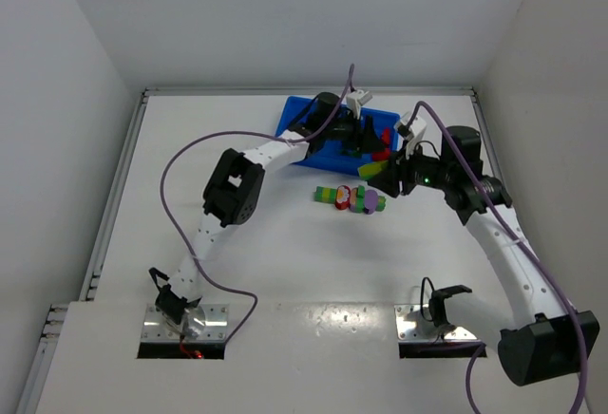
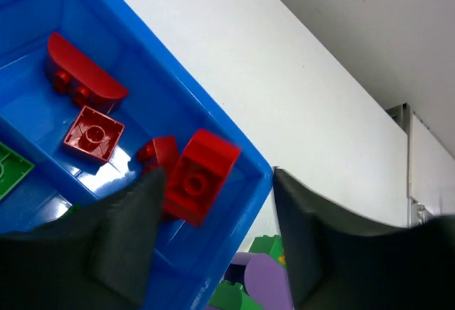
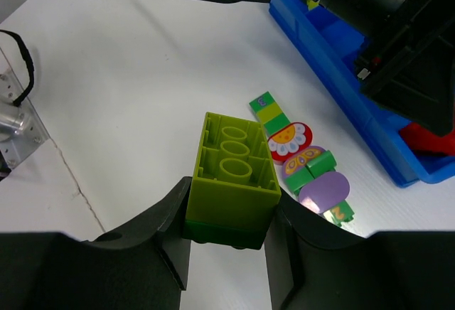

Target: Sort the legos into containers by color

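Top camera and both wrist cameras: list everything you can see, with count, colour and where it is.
Tray: one, bright blue, far centre of the table.
Red bricks: four visible, red, loose in the tray's end compartment.
Green pieces: two visible, green, partly seen in the next compartment.
Striped stick: one, green, yellow, red and purple, lying on the table near the tray.
Green brick: one, lime, held in the right gripper.
Left gripper: one, black, open over the red compartment.
Right gripper: one, black, shut on the green brick.
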